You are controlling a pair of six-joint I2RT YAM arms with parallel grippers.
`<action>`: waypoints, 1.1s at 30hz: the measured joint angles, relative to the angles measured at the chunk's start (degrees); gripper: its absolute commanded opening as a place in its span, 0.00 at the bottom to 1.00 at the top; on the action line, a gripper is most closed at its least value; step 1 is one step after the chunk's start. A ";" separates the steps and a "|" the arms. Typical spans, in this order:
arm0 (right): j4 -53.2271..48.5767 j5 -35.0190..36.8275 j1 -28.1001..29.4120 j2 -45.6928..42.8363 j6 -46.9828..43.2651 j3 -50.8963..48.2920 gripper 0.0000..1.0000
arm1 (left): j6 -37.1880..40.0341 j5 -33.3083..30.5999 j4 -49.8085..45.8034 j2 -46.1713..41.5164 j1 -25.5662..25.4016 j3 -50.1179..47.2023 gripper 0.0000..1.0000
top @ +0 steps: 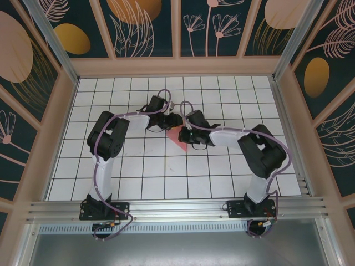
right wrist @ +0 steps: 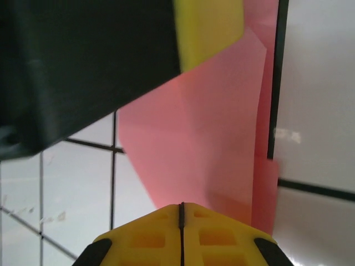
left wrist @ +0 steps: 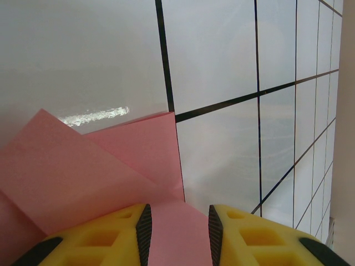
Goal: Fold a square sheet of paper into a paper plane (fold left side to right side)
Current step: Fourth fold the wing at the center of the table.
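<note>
Paper: square sheet of paper (top: 178, 138), partly folded with creased flaps, flat on the grid table (top: 144, 172), centre, between both grippers.
Left gripper (left wrist: 178, 219): jaws parted over the sheet, nothing clamped.
Right gripper (right wrist: 181, 209): clenched tight, tips at the paper's border; layer pinched or not — cannot tell.
Handling: likely light, limp, easily creased or torn, prone to sliding on glossy tiles.
Hold: best at a free flap edge — other tips pressing flat.
</note>
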 measured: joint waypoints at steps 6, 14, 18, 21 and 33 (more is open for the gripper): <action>2.54 0.94 0.00 4.15 0.02 2.64 0.09 | 0.00 -0.04 0.00 0.00 0.00 -0.02 0.37; 3.52 2.60 0.00 5.77 0.00 2.75 0.09 | 0.00 -0.09 0.00 0.00 0.00 -0.02 0.37; 3.45 2.62 0.22 5.81 -0.04 2.75 0.09 | 0.00 -0.13 0.00 -0.02 0.00 -0.04 0.37; 3.50 2.78 0.35 5.77 -0.24 2.51 0.09 | 0.00 -0.15 0.00 -0.02 0.00 -0.04 0.37; 3.96 2.80 1.92 -0.44 -1.29 -5.38 0.09 | 0.02 -0.15 -0.02 -0.02 0.00 -0.04 0.37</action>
